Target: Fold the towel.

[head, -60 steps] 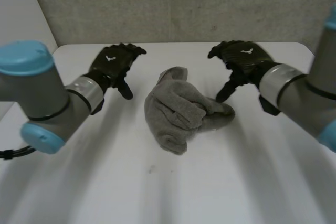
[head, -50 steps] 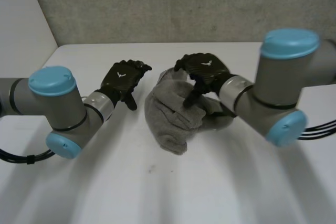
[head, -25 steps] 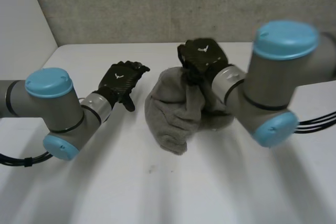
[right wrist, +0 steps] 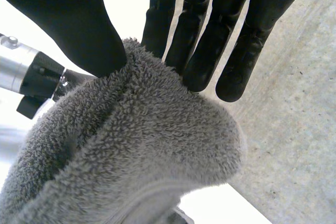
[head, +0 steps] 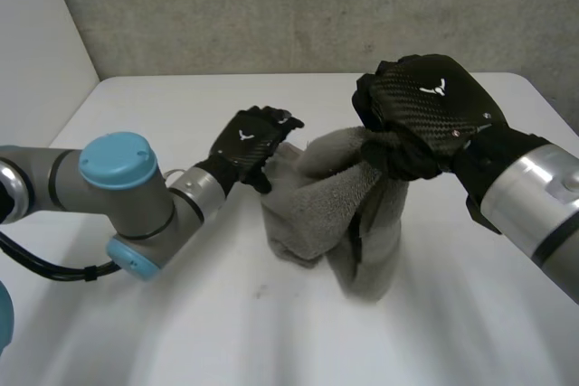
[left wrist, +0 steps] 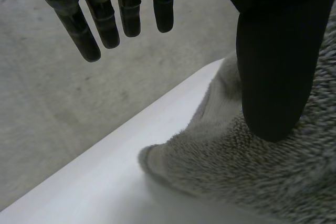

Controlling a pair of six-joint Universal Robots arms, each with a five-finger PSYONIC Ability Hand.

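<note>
Pinches a fold of grey towel [right wrist: 131, 150] between right hand [right wrist: 199, 30] thumb and fingers, partly lifted off white surface [head: 181, 332]; in left wrist view, left hand [left wrist: 273, 66] relaxed, thumb resting on towel.

Towel [head: 317, 210] on table [head: 181, 332] — right hand [head: 425, 110] atop

White table [head: 271, 341] against grey wall [head: 271, 6] (speckled concrete).
</note>
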